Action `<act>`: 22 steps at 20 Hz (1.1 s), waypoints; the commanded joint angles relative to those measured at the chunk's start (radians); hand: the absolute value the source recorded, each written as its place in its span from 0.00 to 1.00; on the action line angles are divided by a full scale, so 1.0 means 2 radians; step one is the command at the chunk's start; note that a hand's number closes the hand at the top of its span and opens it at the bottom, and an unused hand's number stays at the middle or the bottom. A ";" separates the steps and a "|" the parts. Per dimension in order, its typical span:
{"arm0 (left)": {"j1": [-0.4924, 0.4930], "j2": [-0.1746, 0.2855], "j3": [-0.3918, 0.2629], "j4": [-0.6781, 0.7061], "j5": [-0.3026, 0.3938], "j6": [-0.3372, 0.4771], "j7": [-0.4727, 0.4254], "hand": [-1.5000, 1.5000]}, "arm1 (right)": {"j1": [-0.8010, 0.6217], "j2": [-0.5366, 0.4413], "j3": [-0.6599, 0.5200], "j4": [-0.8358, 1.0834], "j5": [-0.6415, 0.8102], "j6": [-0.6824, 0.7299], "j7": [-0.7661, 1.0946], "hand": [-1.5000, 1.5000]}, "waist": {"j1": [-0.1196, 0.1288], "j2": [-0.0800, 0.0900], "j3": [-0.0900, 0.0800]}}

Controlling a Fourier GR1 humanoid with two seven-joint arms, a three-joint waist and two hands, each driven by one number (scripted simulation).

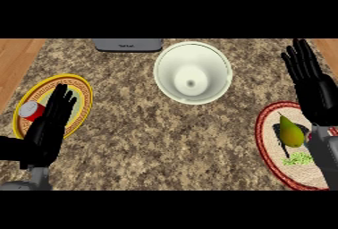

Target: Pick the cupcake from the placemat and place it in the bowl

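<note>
Leftward of bowl, red can on yellow placemat; pear on red placemat; left robot hand, right robot hand flat, empty.

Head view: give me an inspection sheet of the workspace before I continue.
Surface: speckled stone counter.
Job's things: cupcake not clearly seen; white bowl, nothing in it.
Clutter: red can on yellow placemat, next to left hand; pear and green bits on red-rimmed mat; grey appliance at far edge.
Hands: left hand open over the placemat; right hand open, resting at right edge.
Cables: nothing seen.
Surroundings: wood surface past both counter sides.
</note>
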 commanded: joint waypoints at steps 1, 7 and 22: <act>0.014 0.012 0.006 -0.023 -0.008 -0.013 0.019 0.50 | 0.036 0.001 -0.025 0.001 -0.005 0.002 0.009 1.00 | -0.008 -0.003 -0.003; -0.016 0.056 -0.002 0.007 -0.011 -0.039 0.053 0.50 | 0.099 -0.166 -0.022 0.057 0.142 -0.016 -0.013 1.00 | -0.027 0.012 -0.020; -0.086 0.051 0.001 0.082 -0.009 -0.098 0.094 0.50 | 0.265 -0.097 -0.068 -0.057 0.207 -0.195 0.001 0.00 | -0.021 -0.003 -0.005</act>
